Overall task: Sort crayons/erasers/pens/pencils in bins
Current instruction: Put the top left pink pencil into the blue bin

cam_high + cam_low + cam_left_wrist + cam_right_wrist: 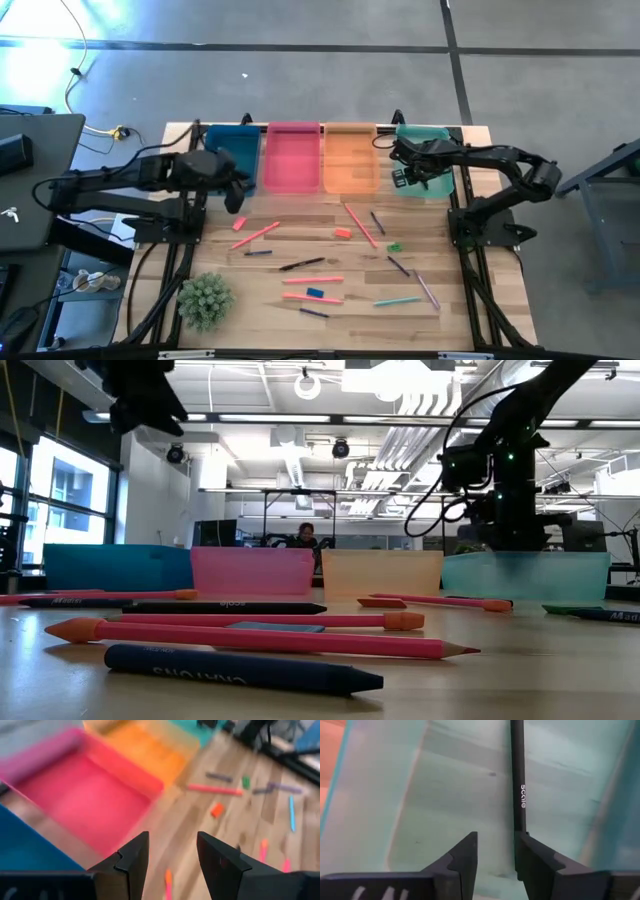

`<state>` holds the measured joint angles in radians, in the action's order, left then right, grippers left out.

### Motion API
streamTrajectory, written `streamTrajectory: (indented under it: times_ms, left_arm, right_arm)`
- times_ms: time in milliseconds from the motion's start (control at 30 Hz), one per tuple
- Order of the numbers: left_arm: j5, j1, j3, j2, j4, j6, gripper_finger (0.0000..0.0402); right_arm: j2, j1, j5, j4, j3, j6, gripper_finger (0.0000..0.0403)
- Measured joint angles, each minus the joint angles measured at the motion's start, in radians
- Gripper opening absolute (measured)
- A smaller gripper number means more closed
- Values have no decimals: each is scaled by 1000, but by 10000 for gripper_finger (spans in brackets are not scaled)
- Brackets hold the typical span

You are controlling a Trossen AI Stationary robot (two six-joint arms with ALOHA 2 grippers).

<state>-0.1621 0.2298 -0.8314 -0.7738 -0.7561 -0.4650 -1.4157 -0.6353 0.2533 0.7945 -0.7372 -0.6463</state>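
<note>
Hovering over teal bin (pixel 437 135), right gripper (pixel 495 851) fingers parted, black pen (pixel 518 780) lying inside bin. Left gripper (pixel 172 855) open, empty, near pink bin (pixel 292 160) at 9 o'clock.

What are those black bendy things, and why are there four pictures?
They are two robot arms at a wooden table. Each ends in a pinching tool with two fingers. One picture looks straight down, one looks across from table height, and two come from small cameras on the arms' wrists.

Scattered on the table are pencils, pens, crayons and small erasers, like the blue eraser. At the far edge stand four bins: dark blue bin, pink bin, orange bin and teal bin.

The right tool is over the teal bin, fingers apart, and a black pen lies in the bin beside one finger; it does not look pinched. The left tool is open and empty, near the blue and pink bins.
</note>
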Motion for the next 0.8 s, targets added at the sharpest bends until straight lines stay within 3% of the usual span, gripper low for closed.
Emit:
streamTrajectory:
  times_ms: [267, 500, 800]
  left_arm:
    - [128, -36, 0, -116, -71, -82, 153]
    - [113, -81, -1, -244, -59, -112, 153]
    - [49, -101, -1, -428, -55, -175, 153]
  right_arm:
    - [149, 0, 0, 38, 0, 30, 123]
    - [291, 1, -37, 32, 0, -7, 124]
    - [433, 1, -10, 32, 0, -19, 124]
